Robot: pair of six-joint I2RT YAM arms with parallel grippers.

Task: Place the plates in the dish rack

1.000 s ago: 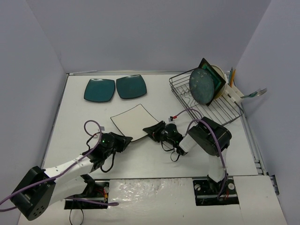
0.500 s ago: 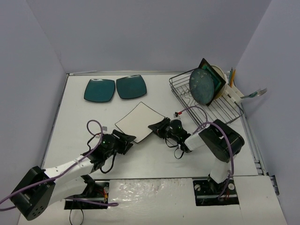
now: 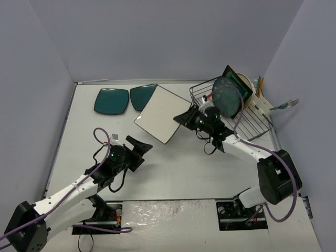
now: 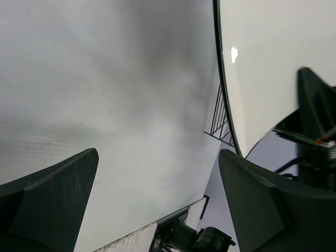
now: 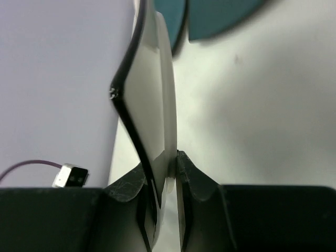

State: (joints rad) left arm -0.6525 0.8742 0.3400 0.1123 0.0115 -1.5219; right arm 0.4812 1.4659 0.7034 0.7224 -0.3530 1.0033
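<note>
- The white plate (image 3: pixel 160 119) was off the table, tilted up on edge just past the middle, toward 12 o'clock, its far corner overlapping one teal plate in the overhead view.
- The right gripper (image 3: pixel 181 118) had its jaws pinched on the plate's rim at the 3 o'clock corner. The wrist view showed the rim squeezed between both fingers.
- The left gripper (image 3: pixel 142 149) sat at about 7 o'clock of that plate, jaws spread wide with nothing between them and clear of the plate's edge.
- The dish rack (image 3: pixel 242 126) stood at 2 o'clock on the table, just beyond the raised plate.
- Three plates stood upright in its far end: a blue-grey round plate (image 3: pixel 227 96) in front, a brown-rimmed square plate (image 3: pixel 236 77) and a cream plate (image 3: pixel 248 90) behind it.
- Two teal plates (image 3: pixel 111 101) lay flat side by side at 11 o'clock, not picked up.
- By my count, half the load was racked, the fourth plate was in the air heading for the rack, and the two teal ones were left to do.
- A white utensil holder (image 3: pixel 262 107) hung on the rack's 3 o'clock side.
- The table (image 3: pixel 173 168) was a plain white top, a little scuffed.
- Pale lavender-grey walls (image 3: pixel 157 37) closed it in at 9, 12 and 3 o'clock.
</note>
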